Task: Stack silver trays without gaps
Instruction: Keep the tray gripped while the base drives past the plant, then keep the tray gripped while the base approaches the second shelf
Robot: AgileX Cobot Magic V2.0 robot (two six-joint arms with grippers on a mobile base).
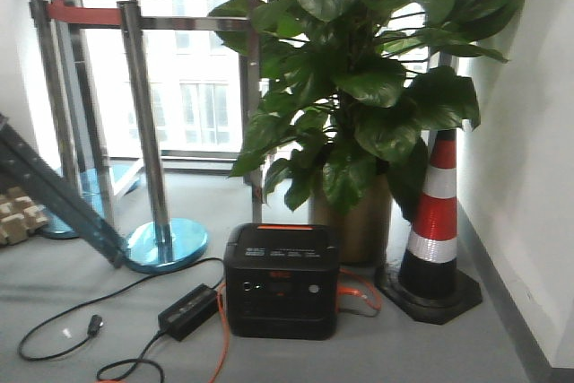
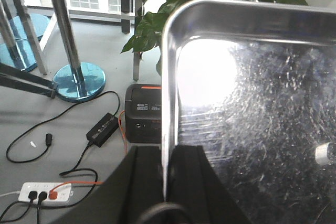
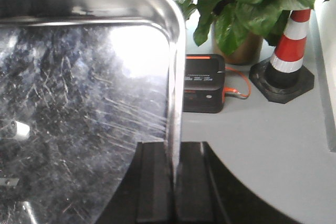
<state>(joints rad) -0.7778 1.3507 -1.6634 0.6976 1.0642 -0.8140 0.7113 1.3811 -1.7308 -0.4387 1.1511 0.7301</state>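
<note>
One silver tray [image 2: 262, 103] is held up in the air above the floor, its scratched shiny bottom filling both wrist views. My left gripper [image 2: 166, 156] is shut on the tray's left rim, a black finger on each side of the thin steel edge. The same silver tray [image 3: 79, 103] appears in the right wrist view, where my right gripper [image 3: 173, 153] is shut on its right rim. The tray's far corners are rounded. No tray or gripper appears in the front-facing view.
On the grey floor below stand a black power station [image 1: 282, 280], a charger brick with cables [image 1: 186, 311], a white power strip [image 2: 46, 193], chrome barrier posts on blue bases [image 1: 166, 244], a large potted plant [image 1: 359, 96] and a red-and-white traffic cone [image 1: 437, 221].
</note>
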